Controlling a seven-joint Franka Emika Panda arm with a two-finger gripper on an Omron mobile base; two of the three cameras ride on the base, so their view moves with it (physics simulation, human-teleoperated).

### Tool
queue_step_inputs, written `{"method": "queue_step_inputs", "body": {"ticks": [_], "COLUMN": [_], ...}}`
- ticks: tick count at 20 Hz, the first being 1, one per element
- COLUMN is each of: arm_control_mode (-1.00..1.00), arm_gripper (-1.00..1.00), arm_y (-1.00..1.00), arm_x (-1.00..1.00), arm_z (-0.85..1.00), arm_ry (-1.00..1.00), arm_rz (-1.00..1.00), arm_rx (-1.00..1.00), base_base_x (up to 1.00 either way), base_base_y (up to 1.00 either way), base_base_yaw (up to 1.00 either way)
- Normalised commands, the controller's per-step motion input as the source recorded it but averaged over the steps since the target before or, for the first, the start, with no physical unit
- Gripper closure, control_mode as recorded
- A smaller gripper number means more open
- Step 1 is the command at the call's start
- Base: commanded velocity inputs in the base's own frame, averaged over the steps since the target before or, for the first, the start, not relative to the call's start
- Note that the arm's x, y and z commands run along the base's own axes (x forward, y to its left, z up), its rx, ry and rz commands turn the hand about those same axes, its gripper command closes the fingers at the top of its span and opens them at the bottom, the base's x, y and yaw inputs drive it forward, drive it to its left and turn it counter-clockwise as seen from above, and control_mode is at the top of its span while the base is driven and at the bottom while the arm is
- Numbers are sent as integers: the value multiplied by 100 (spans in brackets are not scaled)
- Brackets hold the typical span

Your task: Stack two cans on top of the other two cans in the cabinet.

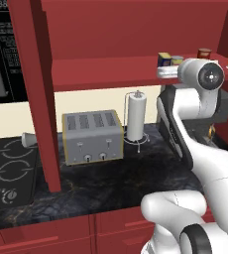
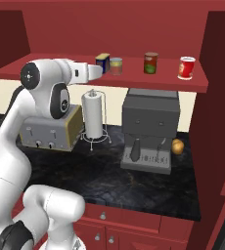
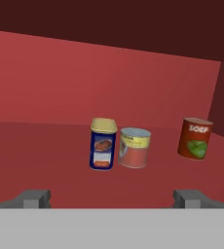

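Four cans stand in a row on the dark red cabinet shelf. The blue can with yellow markings touches or nearly touches the dull tan can. Further right is the dark red can with a green band, and last the bright red can with a white label. My gripper is open and holds nothing. It hovers level with the shelf, a short way in front of the blue can and the tan can. In the left base view the blue can shows just above my hand.
On the dark counter below stand a toaster, a paper towel holder and a grey coffee machine with a small orange fruit beside it. A red upright post rises at the left, by the stove.
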Motion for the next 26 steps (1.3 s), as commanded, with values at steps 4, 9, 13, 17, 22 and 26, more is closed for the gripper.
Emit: {"method": "queue_step_inputs", "body": {"ticks": [4,9,13,17,22,26], "arm_control_mode": [-100,-100,-100,-100,-100,-100], "arm_gripper": [-100,-100,-100,-100,-100,-100], "arm_y": [0,0,0,0,0,0], "arm_x": [2,13,16,17,15,14], "arm_z": [0,0,0,0,0,0], "arm_ry": [0,0,0,0,0,0], "arm_rz": [0,0,0,0,0,0], "arm_rx": [0,0,0,0,1,3], "base_base_x": [0,0,0,0,0,0], "base_base_y": [0,0,0,0,0,0], "base_base_yaw": [0,0,0,0,0,0]}}
